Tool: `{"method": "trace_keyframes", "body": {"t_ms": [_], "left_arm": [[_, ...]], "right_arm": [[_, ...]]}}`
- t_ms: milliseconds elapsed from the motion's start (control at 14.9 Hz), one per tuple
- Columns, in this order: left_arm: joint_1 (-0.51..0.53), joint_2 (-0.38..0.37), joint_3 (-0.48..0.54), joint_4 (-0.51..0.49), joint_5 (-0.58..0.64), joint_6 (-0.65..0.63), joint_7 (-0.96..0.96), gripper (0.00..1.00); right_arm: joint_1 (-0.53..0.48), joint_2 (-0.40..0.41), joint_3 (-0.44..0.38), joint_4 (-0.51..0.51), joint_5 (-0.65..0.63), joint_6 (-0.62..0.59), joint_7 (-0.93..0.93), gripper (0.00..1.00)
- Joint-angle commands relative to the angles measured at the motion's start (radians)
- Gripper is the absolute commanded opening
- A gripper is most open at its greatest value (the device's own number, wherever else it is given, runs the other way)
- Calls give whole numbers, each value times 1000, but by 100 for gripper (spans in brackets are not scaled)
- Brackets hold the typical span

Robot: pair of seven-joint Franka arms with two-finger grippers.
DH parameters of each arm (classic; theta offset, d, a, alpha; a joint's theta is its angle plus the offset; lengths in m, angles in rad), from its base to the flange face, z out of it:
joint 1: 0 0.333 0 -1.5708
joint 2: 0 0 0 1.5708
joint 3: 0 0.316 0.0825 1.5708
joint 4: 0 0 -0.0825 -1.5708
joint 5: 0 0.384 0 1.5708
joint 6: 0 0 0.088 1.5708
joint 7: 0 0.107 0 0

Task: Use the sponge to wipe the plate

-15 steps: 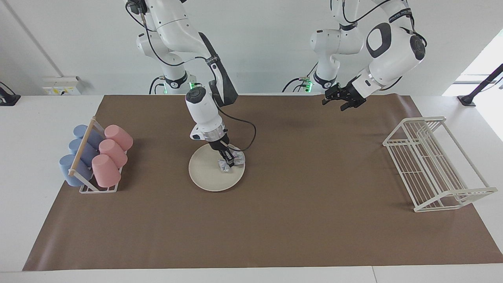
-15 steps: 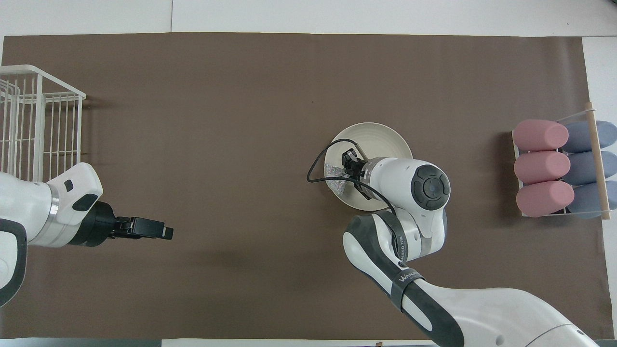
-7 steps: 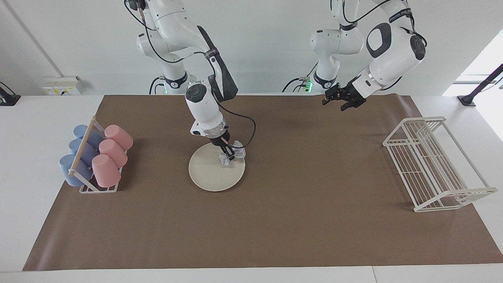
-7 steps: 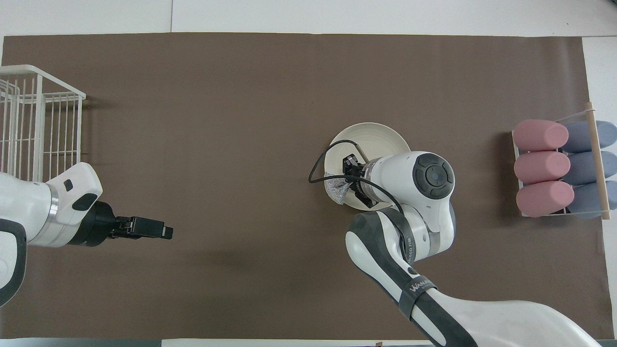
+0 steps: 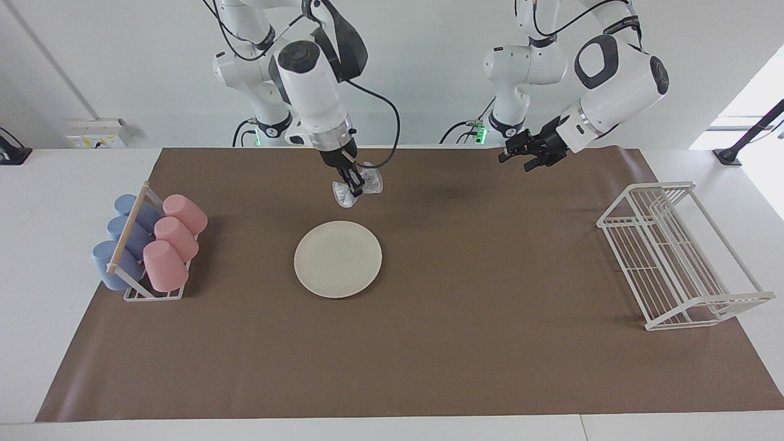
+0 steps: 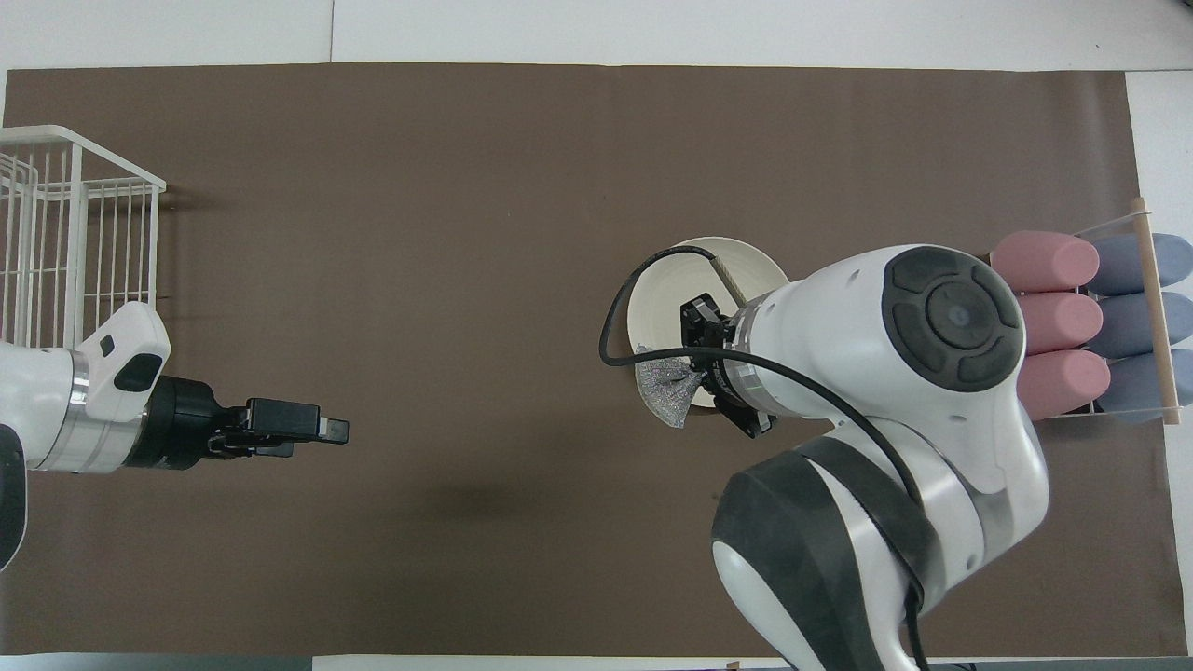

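Sponge (image 5: 357, 186) is hanging clenched in the right gripper (image 5: 351, 188) at upper centre, clear above the plate (image 5: 337, 260); the left gripper (image 5: 528, 154) is waiting, released, upper right.

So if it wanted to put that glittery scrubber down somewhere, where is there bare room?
Plenty: the brown mat lies bare between the plate and the wire rack, and along the edge farthest from the robots. It is crowded only by the cup rack. The right gripper holds the sponge up.
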Motion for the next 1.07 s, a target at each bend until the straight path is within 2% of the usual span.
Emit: {"method": "trace_keyframes", "body": {"t_ms": [0,134,402,603,1005], "left_arm": [[10,2,-5,6,-193,-20,-8,100],[2,-7,-7,-8,-332,-19,-8,100],[-1,-29,-22,-39,-621,12,-8,100],[-59,-48,-36,-66,-754,61,-9,100],[-358,-53,-53,-88,-875,392,-121,100]], "right_arm": [[-4,-3,28,145,-33,-156,87,0],[-4,2,59,217,-67,-235,169,0],[56,0,88,198,-91,-240,266,0],[74,0,88,198,-99,-241,283,0],[67,3,88,201,-99,-240,282,0]]}}
